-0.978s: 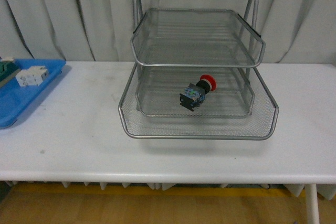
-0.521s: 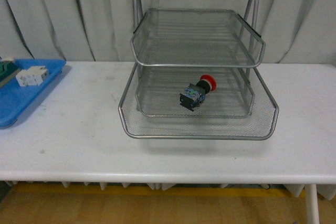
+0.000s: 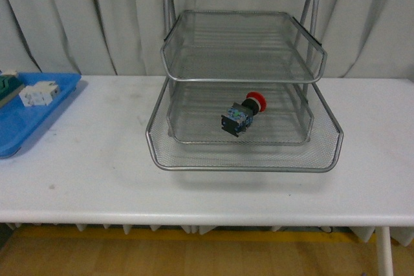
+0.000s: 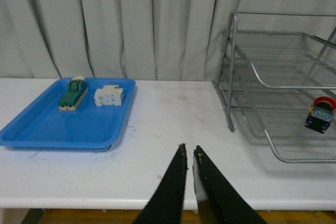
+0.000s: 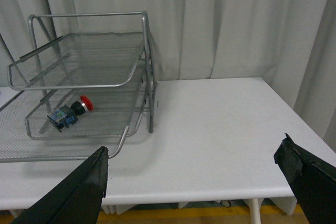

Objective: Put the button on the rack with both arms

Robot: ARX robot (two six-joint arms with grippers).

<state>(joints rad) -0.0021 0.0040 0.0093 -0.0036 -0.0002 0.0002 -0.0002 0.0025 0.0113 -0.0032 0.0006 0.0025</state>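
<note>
The button (image 3: 243, 113), red cap on a dark body, lies on its side on the lower tier of the silver wire rack (image 3: 242, 159). It also shows in the left wrist view as the button (image 4: 320, 116) inside the rack (image 4: 252, 72), and in the right wrist view as the button (image 5: 70, 113) in the rack (image 5: 126, 129). My left gripper (image 4: 189, 149) is shut with nothing in it, hovering over the table's front edge, well left of the rack. My right gripper (image 5: 194, 148) is wide open and empty, right of the rack. Neither arm shows in the front view.
A blue tray (image 3: 26, 121) sits at the table's left end, holding a white block (image 3: 39, 93) and a green-and-cream block (image 4: 72, 94). The white table (image 3: 97, 172) has its front edge close to both grippers. Grey curtains hang behind.
</note>
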